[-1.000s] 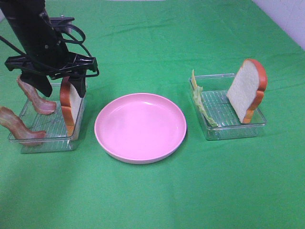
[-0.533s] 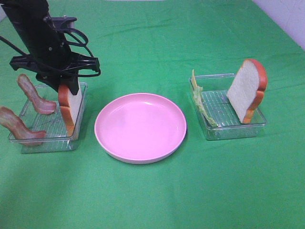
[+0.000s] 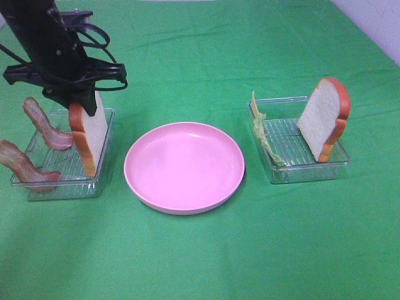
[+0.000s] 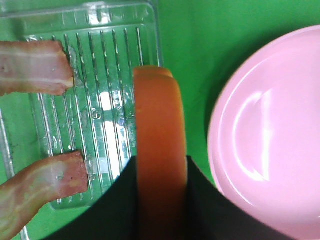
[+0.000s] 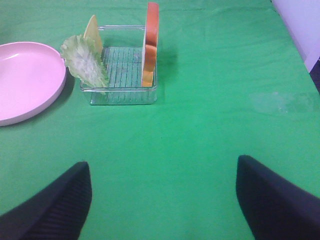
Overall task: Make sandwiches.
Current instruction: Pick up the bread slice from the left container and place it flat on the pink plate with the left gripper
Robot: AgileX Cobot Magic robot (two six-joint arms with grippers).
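Note:
My left gripper (image 3: 86, 105) is shut on the top of a white bread slice (image 3: 89, 136) with an orange-brown crust (image 4: 159, 115), held upright just above the left clear tray (image 3: 62, 182). Two bacon strips (image 3: 45, 127) (image 3: 22, 165) lean over that tray's far and left edges. The right tray (image 3: 306, 170) holds a second bread slice (image 3: 325, 119) standing on edge, a lettuce leaf (image 3: 265, 136) and a yellow cheese slice (image 3: 254, 100). My right gripper (image 5: 162, 175) is open over bare cloth, short of that tray (image 5: 122, 95); it does not show in the exterior high view.
A round pink plate (image 3: 184, 167) sits between the two trays with nothing on it. Green cloth covers the whole table. A pale wall edge shows at the far right corner (image 3: 381, 19).
The left gripper's jaws closed on the bread slice in the left tray. The slice has risen a little and shifted slightly left with the arm. The right side is unchanged.

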